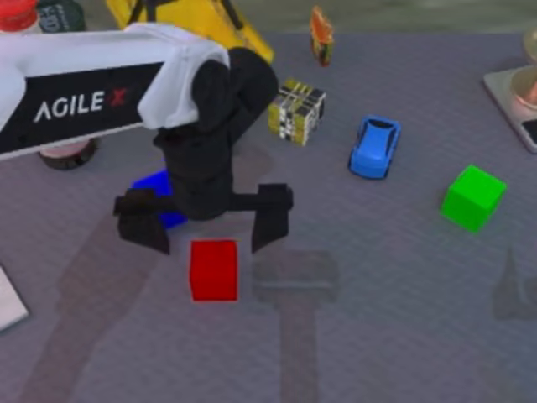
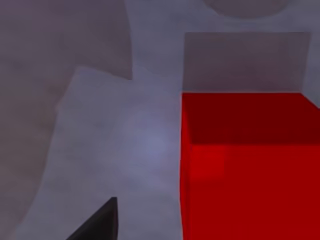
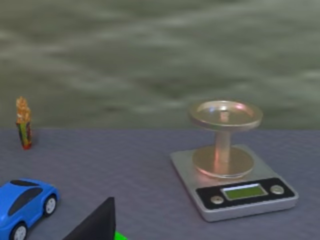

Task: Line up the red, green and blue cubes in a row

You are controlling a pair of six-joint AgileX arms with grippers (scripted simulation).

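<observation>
The red cube (image 1: 213,269) rests on the table left of centre. My left gripper (image 1: 206,220) hangs open just behind and above it, nothing between its wide-apart fingers. In the left wrist view the red cube (image 2: 250,170) looms large beside one dark fingertip (image 2: 102,222). The blue cube (image 1: 155,191) lies mostly hidden under the left arm. At the right the green cube (image 1: 472,196) stands alone. My right arm is outside the top view; its wrist view shows one dark fingertip (image 3: 102,220) over a sliver of the green cube (image 3: 119,236).
A patterned puzzle cube (image 1: 296,111) and a light blue toy car (image 1: 375,147) sit behind the cubes. A kitchen scale (image 1: 516,92) with a metal spool is at the right edge. A small bottle (image 1: 321,35) and a yellow object (image 1: 201,21) stand at the back.
</observation>
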